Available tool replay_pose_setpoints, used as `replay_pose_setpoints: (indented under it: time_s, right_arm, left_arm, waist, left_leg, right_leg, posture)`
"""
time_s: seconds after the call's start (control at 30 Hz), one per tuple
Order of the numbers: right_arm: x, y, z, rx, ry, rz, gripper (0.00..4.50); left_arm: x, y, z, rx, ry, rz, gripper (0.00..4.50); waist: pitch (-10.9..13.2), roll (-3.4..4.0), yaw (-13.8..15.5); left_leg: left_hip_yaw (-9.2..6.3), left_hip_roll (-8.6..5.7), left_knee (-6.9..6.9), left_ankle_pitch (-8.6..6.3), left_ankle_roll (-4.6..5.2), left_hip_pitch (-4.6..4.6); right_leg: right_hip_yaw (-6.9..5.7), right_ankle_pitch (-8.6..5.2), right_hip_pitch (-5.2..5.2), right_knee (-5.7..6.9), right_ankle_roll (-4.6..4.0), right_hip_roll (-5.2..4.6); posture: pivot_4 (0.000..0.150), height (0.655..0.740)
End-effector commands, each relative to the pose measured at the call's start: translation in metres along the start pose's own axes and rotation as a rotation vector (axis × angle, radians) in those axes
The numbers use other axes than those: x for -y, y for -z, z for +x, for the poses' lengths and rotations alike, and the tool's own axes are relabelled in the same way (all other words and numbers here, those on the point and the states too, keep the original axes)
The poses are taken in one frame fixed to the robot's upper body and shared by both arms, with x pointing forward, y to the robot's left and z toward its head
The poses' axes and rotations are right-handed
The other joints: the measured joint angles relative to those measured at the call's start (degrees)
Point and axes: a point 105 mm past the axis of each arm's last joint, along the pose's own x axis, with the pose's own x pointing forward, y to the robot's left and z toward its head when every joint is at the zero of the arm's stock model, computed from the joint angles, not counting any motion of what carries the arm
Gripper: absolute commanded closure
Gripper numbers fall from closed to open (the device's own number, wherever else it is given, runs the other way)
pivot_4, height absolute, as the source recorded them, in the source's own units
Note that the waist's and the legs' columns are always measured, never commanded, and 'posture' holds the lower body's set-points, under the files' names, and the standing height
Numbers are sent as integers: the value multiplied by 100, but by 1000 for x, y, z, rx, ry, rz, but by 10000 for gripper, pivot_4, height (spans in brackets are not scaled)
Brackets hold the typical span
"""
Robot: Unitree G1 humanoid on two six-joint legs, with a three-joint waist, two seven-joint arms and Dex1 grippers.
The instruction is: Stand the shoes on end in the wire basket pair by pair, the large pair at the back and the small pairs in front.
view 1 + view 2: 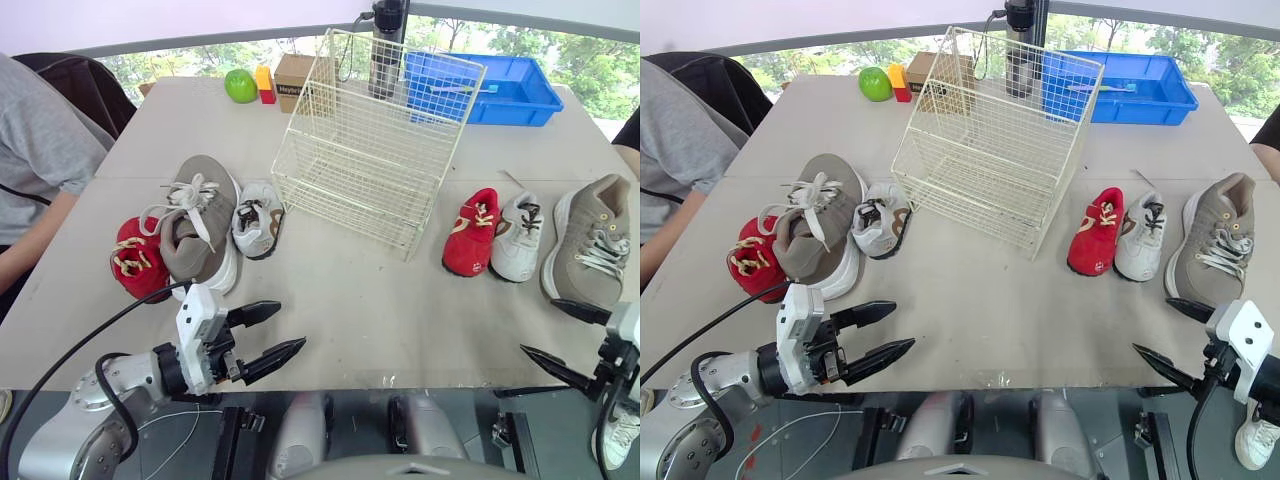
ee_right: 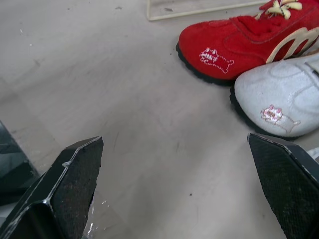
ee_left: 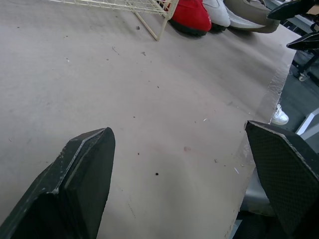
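In the left eye view the wire basket (image 1: 440, 150) stands empty, with shoes (image 1: 195, 225) laid on the worktop (image 1: 350, 300) at either side. The left claw (image 1: 290, 326) and right claw (image 1: 538, 326) are held wide open, with nothing gripped.

In the left wrist view bare worktop is faced.

In the right wrist view the red shoe (image 2: 234, 45) and white shoe (image 2: 284, 104) lie ahead (the large grey shoe (image 1: 592, 240) is best taken first, for the back).

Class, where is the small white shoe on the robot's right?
In the left eye view the small white shoe lies on the table, right of the wire basket, between the small red shoe and the large grey shoe.
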Motion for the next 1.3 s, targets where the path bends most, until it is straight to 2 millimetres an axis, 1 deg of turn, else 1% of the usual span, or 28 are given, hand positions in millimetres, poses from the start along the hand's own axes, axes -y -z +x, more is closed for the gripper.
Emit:
replay_pose_setpoints:
  time_s: [0.03,0.07,0.1,0.13,0.2,0.27,0.3,0.33,0.37,0.4,0.47,0.5,0.53,0.6,0.67,0.7,0.77,0.83,0.87,1.0,1.03,1.07,1.13,1.23,1.3]
  right_arm:
    - [-5,-42,20,137,-20,-85,104]
    - [-16,-70,36,219,-55,-116,104]
    - [-26,-91,46,270,-79,-143,104]
    - [-34,-107,54,292,-111,-160,104]
    - [-42,-127,67,291,-153,-169,104]
    - [-43,-153,88,287,-189,-155,104]
    - [-42,-167,99,291,-202,-149,104]
    - [-42,-176,108,278,-215,-140,104]
    - [-40,-184,120,250,-210,-136,104]
    - [-39,-189,128,220,-200,-135,104]
    - [-35,-196,141,168,-171,-133,104]
    - [-34,-199,148,144,-166,-117,104]
    - [-31,-205,160,130,-154,-106,104]
    - [-29,-205,179,56,-152,-100,104]
    - [-26,-200,191,-11,-166,-82,104]
    - [-22,-195,197,-43,-154,-78,2510]
    - [-15,-188,205,-90,-134,-112,8717]
    - [-15,-186,207,-105,-151,-112,18394]
    - [-15,-185,207,-115,-157,-132,20496]
    - [-18,-184,206,-109,-191,-193,38167]
    - [-19,-186,205,-88,-200,-235,43288]
    - [-20,-187,204,-76,-204,-269,44339]
    - [-20,-187,201,-42,-230,-349,44339]
    - [-16,-179,197,-38,-272,-469,44339]
    - [-13,-177,196,-39,-294,-507,44339]
  left_arm:
    - [4,-18,5,83,5,53,284]
    - [3,-24,8,122,-6,69,284]
    - [2,-29,10,149,-18,76,284]
    - [1,-31,11,163,-29,81,284]
    - [1,-33,13,176,-39,88,284]
    - [4,-38,14,224,-16,76,284]
    - [5,-41,14,241,-12,79,284]
    - [6,-43,14,256,-14,83,284]
    - [6,-45,14,269,-29,91,284]
    - [5,-47,14,276,-40,95,284]
    - [7,-50,15,287,-38,125,284]
    - [9,-50,14,286,-33,142,284]
    - [12,-51,13,291,-29,165,284]
    - [19,-51,13,288,-17,190,284]
    - [22,-52,13,290,-18,201,284]
    - [24,-54,13,293,-21,204,47]
    - [27,-56,13,292,-22,212,0]
    - [31,-59,14,294,-24,209,0]
    - [32,-60,14,293,-29,207,0]
    - [34,-60,14,285,-43,200,0]
    - [34,-59,15,283,-45,198,0]
    - [34,-59,15,281,-46,197,0]
    - [34,-58,16,278,-49,195,0]
    - [32,-56,15,270,-52,195,0]
    - [31,-55,14,267,-53,195,0]
  waist:
    - [0,0,0]
    - [3,-2,-40]
    - [8,4,-115]
    - [13,13,-138]
    - [1,1,-149]
    - [0,-4,-139]
    - [-10,-30,-98]
    - [10,-17,-222]
    - [25,-7,-212]
    - [12,-22,-179]
    - [-6,-47,-123]
    - [-5,-46,-112]
    - [-5,-45,-106]
    - [-2,-39,-153]
    - [-2,-39,-165]
    - [-2,-39,-147]
    - [-2,-38,-137]
    - [-3,-37,-153]
    - [-4,-39,-160]
    - [-5,-37,-161]
    - [-5,-37,-162]
    - [-5,-36,-161]
    - [-5,-36,-157]
    - [-2,-33,-157]
    - [0,-29,-159]
  left_leg:
    - [0,0,0,0,0,0]
    - [1,0,0,0,0,0]
    - [5,4,0,0,0,6]
    - [12,15,11,0,0,1]
    - [-2,13,11,1,-2,7]
    - [-6,18,10,1,-2,12]
    - [-8,18,9,1,-2,7]
    - [-16,12,4,1,-3,2]
    - [10,19,7,0,-3,-3]
    - [-4,2,5,2,0,-16]
    - [-17,10,1,1,-2,-4]
    - [-22,14,-5,0,-3,-11]
    - [-21,14,-7,0,-3,-19]
    - [-10,13,-7,0,-3,-24]
    - [-3,12,-7,0,-2,-25]
    - [-2,13,-7,0,-2,-23]
    - [-9,13,-7,0,-2,-23]
    - [-4,12,-6,0,-2,-19]
    - [-4,12,-6,0,-2,-18]
    - [-4,14,-4,1,-1,-4]
    - [-5,14,-4,1,-1,-4]
    - [-4,14,-3,1,-1,-3]
    - [-6,14,-3,1,-1,-4]
    - [-2,14,-4,1,-1,-8]
    - [-1,14,-5,1,-1,-8]
  right_leg:
    - [0,0,0,0,1,0]
    - [0,-1,0,0,1,0]
    - [8,-1,0,0,4,1]
    - [8,5,-12,8,0,0]
    - [3,9,-11,15,-5,11]
    - [-5,10,-4,14,-8,16]
    - [-8,14,-5,12,-17,17]
    - [-21,19,-4,7,-30,17]
    - [6,34,-23,5,-45,13]
    - [3,41,-30,5,-48,10]
    - [-18,36,-18,5,-48,13]
    - [-28,34,-22,4,-48,12]
    - [-28,34,-28,3,-48,11]
    - [-22,35,-35,1,-46,8]
    - [-19,36,-39,2,-46,6]
    - [-20,35,-39,2,-47,5]
    - [-27,35,-37,2,-47,4]
    - [-22,35,-35,3,-47,5]
    - [-22,35,-34,3,-47,5]
    - [-20,35,-24,5,-47,7]
    - [-21,35,-24,6,-47,8]
    - [-20,35,-25,7,-47,9]
    - [-22,35,-25,6,-47,11]
    - [-21,34,-26,0,-46,10]
    - [-21,34,-26,-2,-45,10]
  posture:
    - [1500,7400]
    - [1500,7400]
    - [1500,7400]
    - [1500,7400]
    - [1500,7400]
    - [1500,7400]
    - [1500,7400]
    - [1500,7400]
    - [1500,7400]
    - [1500,7400]
    - [1500,7400]
    - [1500,7400]
    - [1500,7400]
    - [1500,7400]
    - [1500,7400]
    - [1500,7400]
    - [1500,7400]
    - [1500,7400]
    - [1500,7400]
    - [1500,7400]
    - [1500,7400]
    - [1500,7400]
    - [1500,7400]
    - [1500,7400]
    - [1500,7400]
